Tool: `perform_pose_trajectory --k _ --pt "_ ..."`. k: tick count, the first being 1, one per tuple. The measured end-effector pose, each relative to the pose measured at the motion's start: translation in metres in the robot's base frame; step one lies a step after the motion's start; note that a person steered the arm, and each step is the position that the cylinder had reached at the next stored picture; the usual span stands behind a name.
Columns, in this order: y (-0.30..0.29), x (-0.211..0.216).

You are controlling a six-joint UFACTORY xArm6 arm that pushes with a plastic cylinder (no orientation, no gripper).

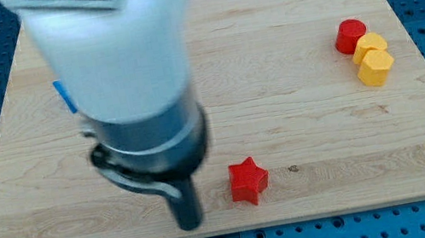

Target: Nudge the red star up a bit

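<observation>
Now — my tip (190, 225) just left of red star (248, 180) | blue block (64, 97) mostly hidden | pincer state: cannot tell

The arm (123, 73) is a big, soft blur from where I stand, and its upper part runs off the top edge of the view, so how it is built up there cannot be made out. Its bulk covers a wide stretch of the table (284, 29) on the left. A blue block (64, 97) peeps out at the arm's left side, only a sliver showing, its shape impossible to tell. The yellow block (370, 44) far right is partly covered by another yellow block (376, 66) in front of it.
</observation>
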State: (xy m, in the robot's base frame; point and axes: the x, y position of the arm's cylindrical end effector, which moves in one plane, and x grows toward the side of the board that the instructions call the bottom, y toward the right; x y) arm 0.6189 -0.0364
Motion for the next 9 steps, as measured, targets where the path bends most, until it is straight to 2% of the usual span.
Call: perform_pose_trajectory --k 5,7,8,9 --pt "0.082 -0.014" --pt "0.076 -0.014" --pt "0.038 -0.008" --pt "0.036 -0.009"
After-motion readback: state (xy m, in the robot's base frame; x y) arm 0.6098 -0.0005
